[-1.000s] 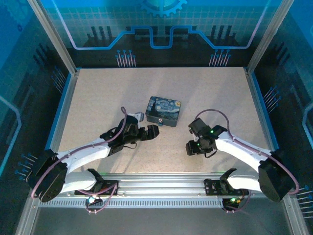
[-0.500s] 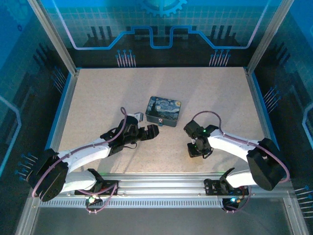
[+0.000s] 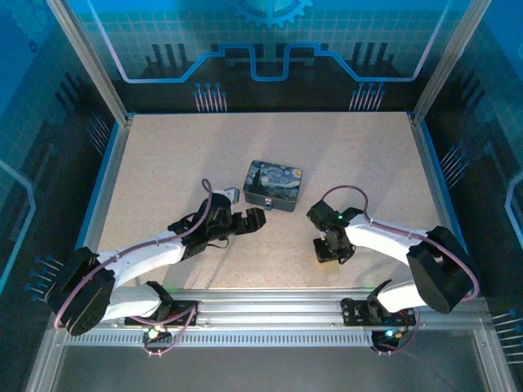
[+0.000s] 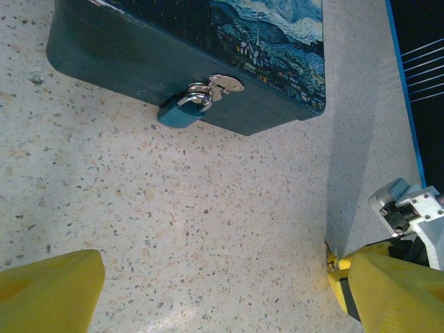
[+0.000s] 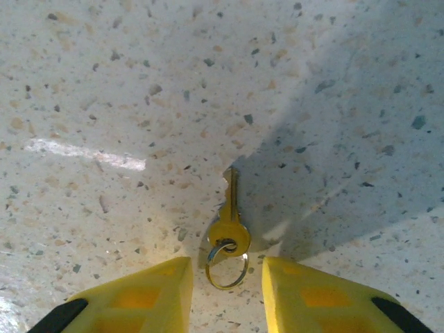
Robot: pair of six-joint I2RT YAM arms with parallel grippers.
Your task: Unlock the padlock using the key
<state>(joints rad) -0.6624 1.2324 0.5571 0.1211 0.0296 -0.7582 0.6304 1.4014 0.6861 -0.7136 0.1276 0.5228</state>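
A small blue padlock with a silvery shackle hangs from the hasp on the front of the Starry Night tin, resting on the table. In the top view the padlock is a tiny speck at the tin's near edge. My left gripper is open, well above the table a short way in front of the padlock. A small brass-toned key on a wire ring lies flat on the table. My right gripper is closing, its yellow fingers either side of the ring, not touching it.
The tin sits mid-table between the two arms. My left gripper is just left of it and my right gripper is to its lower right. Part of the right arm shows beside the left fingers. Blue rails border the table.
My right arm has folded in and shifted its gripper slightly down and left, over the key. The left arm and the tin have not moved.
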